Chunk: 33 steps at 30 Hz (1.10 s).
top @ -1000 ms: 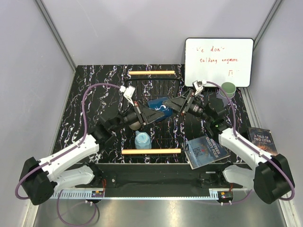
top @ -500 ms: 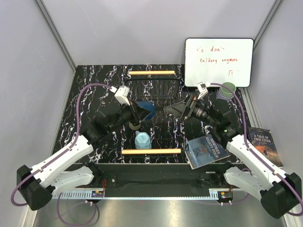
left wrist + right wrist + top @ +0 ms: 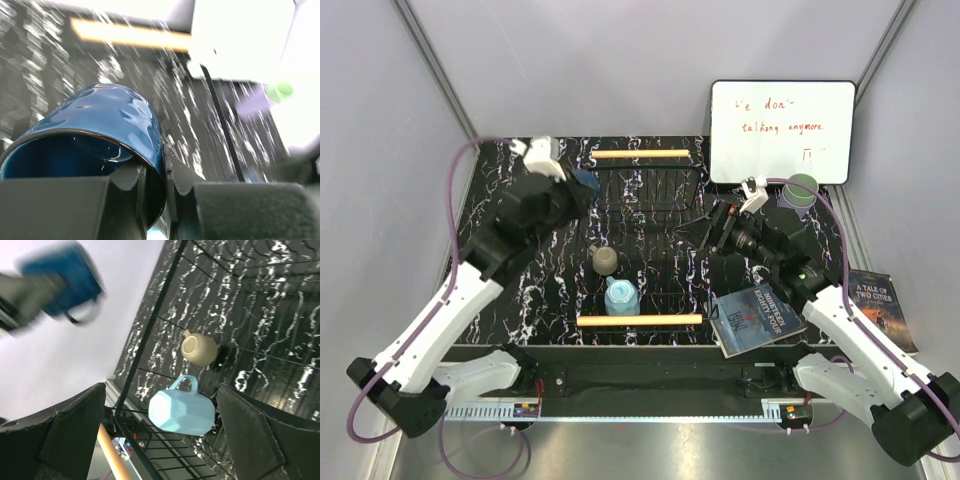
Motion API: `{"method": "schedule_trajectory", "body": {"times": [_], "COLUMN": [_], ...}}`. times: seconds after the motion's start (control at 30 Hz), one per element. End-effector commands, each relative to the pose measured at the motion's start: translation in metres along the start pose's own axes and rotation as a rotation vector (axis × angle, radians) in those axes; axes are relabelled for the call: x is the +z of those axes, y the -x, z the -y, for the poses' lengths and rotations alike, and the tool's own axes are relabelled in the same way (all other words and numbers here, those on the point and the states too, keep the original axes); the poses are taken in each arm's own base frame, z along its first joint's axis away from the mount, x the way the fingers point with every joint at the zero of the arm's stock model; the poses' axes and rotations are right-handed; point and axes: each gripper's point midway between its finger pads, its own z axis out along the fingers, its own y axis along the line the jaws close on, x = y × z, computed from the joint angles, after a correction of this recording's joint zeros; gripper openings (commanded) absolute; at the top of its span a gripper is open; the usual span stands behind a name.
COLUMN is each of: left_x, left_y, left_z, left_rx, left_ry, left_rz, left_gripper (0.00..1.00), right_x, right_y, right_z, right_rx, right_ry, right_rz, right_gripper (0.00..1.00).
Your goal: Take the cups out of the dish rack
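Observation:
My left gripper [image 3: 578,181] is shut on the dark navy blue mug [image 3: 585,181] and holds it up over the rack's far left corner. In the left wrist view one finger is inside the mug's [image 3: 100,125] rim and the other outside, with my left gripper [image 3: 155,185] pinching the wall. The black dish rack [image 3: 665,195] holds the beige mug [image 3: 605,260] and the light blue mug [image 3: 621,297], both upside down. My right gripper [image 3: 718,228] is open and empty over the rack's right side, and both mugs [image 3: 199,350] [image 3: 182,412] show between its fingers. The pale green tumbler [image 3: 803,186] sits on the lavender tumbler [image 3: 790,201] by the whiteboard.
A whiteboard [image 3: 782,130] leans at the back right. Two books [image 3: 755,318] [image 3: 871,296] lie at the right front. The rack's wooden handles [image 3: 642,154] [image 3: 640,320] mark its far and near ends. Grey walls close in on both sides.
My left arm has lifted the navy mug from the rack's middle up and to the back left. My right gripper has drawn back to the right, away from the mug.

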Motion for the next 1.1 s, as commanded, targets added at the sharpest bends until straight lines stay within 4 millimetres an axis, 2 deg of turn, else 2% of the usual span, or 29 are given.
{"method": "schedule_trajectory", "body": {"times": [0.0,0.03,0.07,0.1,0.13,0.17,0.2,0.23,0.27,0.3,0.4,0.43,0.6,0.63,0.67,0.73,0.77,0.87,1.07], "left_x": [0.007,0.008,0.012,0.034,0.035,0.041,0.068,0.07,0.08,0.103,0.122,0.138,0.171,0.183,0.187,0.199,0.209,0.22,0.243], "left_y": [0.081,0.102,0.103,0.095,0.108,0.114,0.1,0.109,0.109,0.097,0.097,0.088,0.068,0.062,0.063,0.067,0.055,0.056,0.02], "left_z": [-0.033,-0.033,-0.05,-0.063,-0.068,-0.084,-0.102,-0.105,-0.124,-0.14,-0.167,-0.179,-0.225,-0.235,-0.247,-0.254,-0.271,-0.283,-0.3], "left_rx": [0.076,0.072,0.079,0.091,0.088,0.075,0.055,0.039,0.026,0.027,-0.01,-0.015,-0.068,-0.078,-0.097,-0.129,-0.15,-0.182,-0.212], "left_ry": [0.212,0.238,0.306,0.357,0.389,0.435,0.485,0.495,0.541,0.579,0.639,0.659,0.706,0.708,0.715,0.691,0.707,0.692,0.694], "left_rz": [0.152,0.178,0.149,0.093,0.094,0.083,0.013,0.0,-0.024,-0.073,-0.113,-0.139,-0.196,-0.216,-0.216,-0.213,-0.244,-0.238,-0.302], "left_gripper": [0.0,0.0,0.0,0.0,0.0,0.0,0.0,0.0,0.0,0.0,0.0,0.0,0.0,0.0,0.0,0.0,0.0,0.0,0.0], "right_x": [-0.005,-0.005,-0.004,-0.005,-0.003,-0.003,-0.003,-0.001,0.0,-0.001,0.004,0.007,0.015,0.019,0.021,0.025,0.027,0.033,0.047], "right_y": [0.017,0.018,0.019,0.02,0.02,0.023,0.025,0.027,0.031,0.035,0.042,0.042,0.043,0.04,0.038,0.033,0.032,0.026,0.02], "right_z": [-0.004,-0.003,0.0,0.0,0.003,0.005,0.005,0.006,0.009,0.006,0.001,0.003,0.004,0.009,0.011,0.019,0.022,0.033,0.045], "right_rx": [-0.062,-0.063,-0.069,-0.072,-0.069,-0.07,-0.069,-0.066,-0.067,-0.065,-0.077,-0.08,-0.094,-0.096,-0.092,-0.081,-0.078,-0.076,-0.076], "right_ry": [-0.044,-0.053,-0.07,-0.078,-0.094,-0.113,-0.121,-0.134,-0.157,-0.168,-0.178,-0.185,-0.19,-0.199,-0.203,-0.222,-0.229,-0.256,-0.279], "right_rz": [0.046,0.046,0.05,0.048,0.043,0.05,0.052,0.055,0.066,0.064,0.053,0.043,0.02,0.003,-0.006,-0.026,-0.031,-0.051,-0.092], "right_gripper": [1.0,1.0,1.0,1.0,1.0,1.0,1.0,1.0,1.0,1.0,1.0,1.0,1.0,1.0,1.0,1.0,1.0,1.0,1.0]}}
